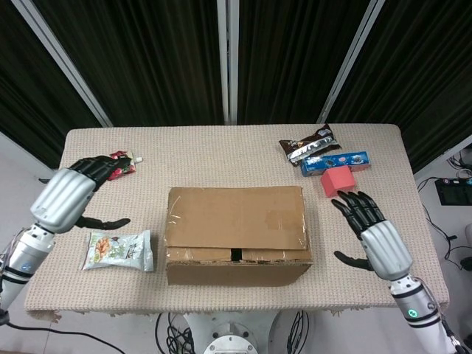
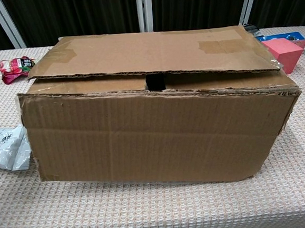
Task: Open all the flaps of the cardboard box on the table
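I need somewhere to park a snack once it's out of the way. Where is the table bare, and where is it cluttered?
Bare cloth lies behind the cardboard box, between the red pouch and the brown wrapper. The far right corner is crowded: wrapper, blue packet, pink block. The green snack bag fills the box's left side.

Bright even overhead light, soft faint shadows, sharp focus, no glare, black backdrop
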You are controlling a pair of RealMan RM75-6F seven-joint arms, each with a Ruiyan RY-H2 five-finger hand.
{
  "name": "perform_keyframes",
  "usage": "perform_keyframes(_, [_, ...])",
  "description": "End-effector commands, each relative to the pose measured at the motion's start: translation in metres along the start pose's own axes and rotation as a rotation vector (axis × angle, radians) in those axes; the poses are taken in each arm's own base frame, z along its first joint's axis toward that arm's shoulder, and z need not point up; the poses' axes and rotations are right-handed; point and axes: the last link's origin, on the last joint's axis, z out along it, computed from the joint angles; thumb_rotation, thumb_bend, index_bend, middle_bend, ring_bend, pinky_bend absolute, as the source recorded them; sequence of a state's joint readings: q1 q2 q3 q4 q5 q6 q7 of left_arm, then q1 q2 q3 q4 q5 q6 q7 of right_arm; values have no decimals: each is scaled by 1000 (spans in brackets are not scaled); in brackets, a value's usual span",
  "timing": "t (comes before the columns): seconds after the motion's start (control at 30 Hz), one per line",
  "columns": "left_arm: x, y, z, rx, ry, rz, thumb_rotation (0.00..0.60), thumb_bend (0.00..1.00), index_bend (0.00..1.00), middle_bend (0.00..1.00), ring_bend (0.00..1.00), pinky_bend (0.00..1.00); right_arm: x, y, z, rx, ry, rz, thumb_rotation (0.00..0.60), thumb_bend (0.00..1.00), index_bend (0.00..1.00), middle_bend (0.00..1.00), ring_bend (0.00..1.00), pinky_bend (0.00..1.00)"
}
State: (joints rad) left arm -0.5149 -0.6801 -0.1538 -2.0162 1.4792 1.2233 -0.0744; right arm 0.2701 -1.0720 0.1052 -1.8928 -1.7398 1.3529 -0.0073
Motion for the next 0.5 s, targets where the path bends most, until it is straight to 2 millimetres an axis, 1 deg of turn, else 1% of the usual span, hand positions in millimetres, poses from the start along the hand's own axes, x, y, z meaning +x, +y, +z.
perform_keyframes(0.03, [-60,-58,-60,262,5,-77,334,93,118,218,181,256,-13,-26,24,66,-43,12,600,0,0,0,0,0])
perform_keyframes(0.2, [-78,-71,-76,297,6,-99,335,97,117,218,180,254,-29,-49,46,107,-84,17,600,0,0,0,0,0])
perform_keyframes(0.37, [-85,-77,-83,310,26,-118,338,106,118,218,181,254,-42,-63,67,119,-112,12,600,0,0,0,0,0])
perform_keyframes(0.5, [-87,-81,-86,305,44,-121,336,115,118,218,180,254,-47,-71,78,135,-122,-5,600,0,0,0,0,0])
